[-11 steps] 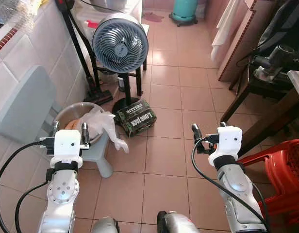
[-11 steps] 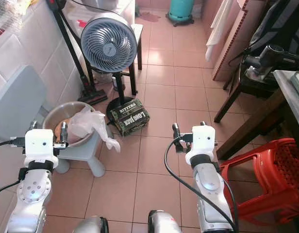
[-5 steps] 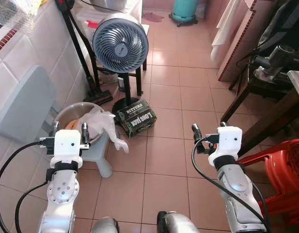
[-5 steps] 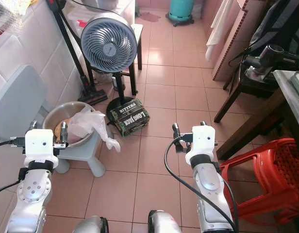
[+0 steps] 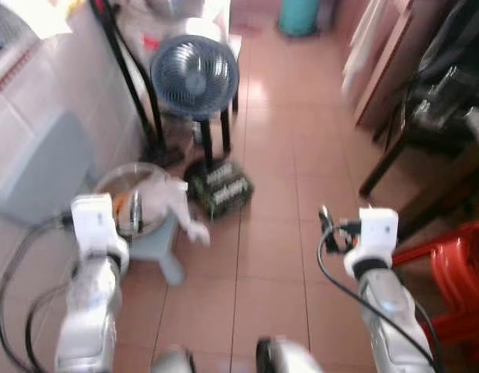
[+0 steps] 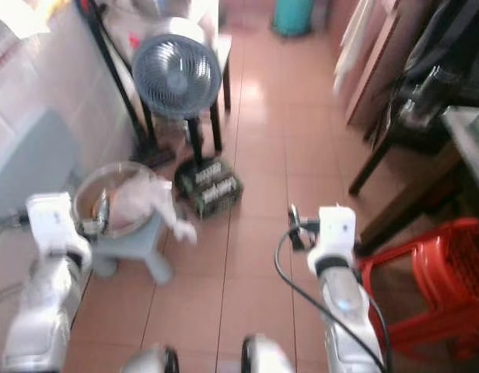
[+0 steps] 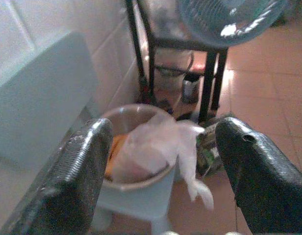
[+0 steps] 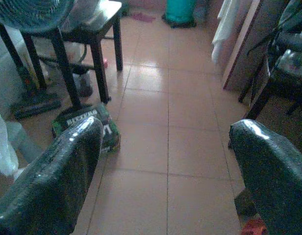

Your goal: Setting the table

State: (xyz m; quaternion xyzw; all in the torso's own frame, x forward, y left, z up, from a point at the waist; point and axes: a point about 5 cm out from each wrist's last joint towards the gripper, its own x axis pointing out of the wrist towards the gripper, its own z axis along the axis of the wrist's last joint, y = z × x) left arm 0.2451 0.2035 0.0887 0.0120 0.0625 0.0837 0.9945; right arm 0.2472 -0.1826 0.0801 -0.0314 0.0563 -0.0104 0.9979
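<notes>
Terracotta floor tiles (image 5: 278,233) fill most of what we see, now smeared with motion blur where half a second ago they were sharp. We note the whole scene has slid a little downward and sideways in both eye views, so the head camera has moved; the objects keep their places relative to one another.

The fan (image 5: 194,76) stands on its dark base near the white tiled wall (image 5: 37,116). Just in front of it lies the dark printed box (image 5: 218,187) on the floor. Beside that, the metal bowl (image 5: 131,203) with a crumpled white plastic bag (image 7: 156,144) sits on a pale blue stool (image 7: 136,203). A red plastic chair (image 5: 457,272) is at the robot's right, next to a dark wooden surface (image 5: 426,186).

We see no tableware anywhere in these frames.

Both arms are raised forward at about the same height, forearms pointing ahead. The left gripper (image 7: 161,161) hovers short of the bowl, jaws spread wide with nothing between them. The right gripper (image 8: 165,161) hangs over bare floor, well apart from the box, jaws likewise wide apart and empty.
</notes>
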